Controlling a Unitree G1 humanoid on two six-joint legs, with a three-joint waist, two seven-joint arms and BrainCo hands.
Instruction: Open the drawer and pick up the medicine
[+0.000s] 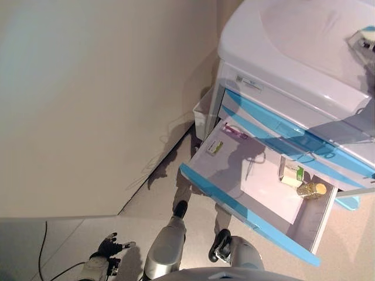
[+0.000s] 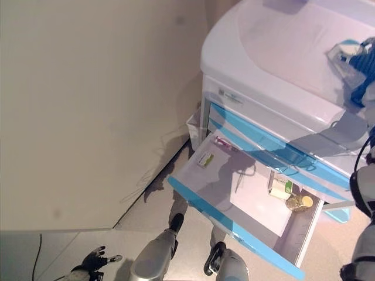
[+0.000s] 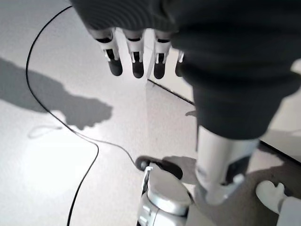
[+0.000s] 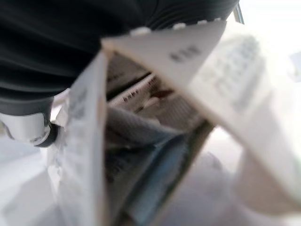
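The white and blue cart (image 1: 275, 64) has a lower drawer (image 1: 246, 218) pulled wide open. Inside lie a small box with a green label (image 1: 291, 174), a yellowish bottle (image 1: 311, 189), a small packet (image 1: 215, 147), a purple item (image 1: 234, 131) and a white sheet (image 1: 263, 187). My right hand (image 2: 358, 61) is over the cart's top at the far right, shut on a white and blue medicine box (image 2: 343, 55). That box (image 4: 155, 117) fills the right wrist view with its flap open. My left hand (image 1: 109, 246) hangs low by the floor, open and empty.
A plain wall (image 1: 88, 105) stands to the left of the cart. A small white bin (image 1: 202, 114) hangs on the cart's left side. A black cable (image 3: 70, 127) lies on the grey floor under my left hand.
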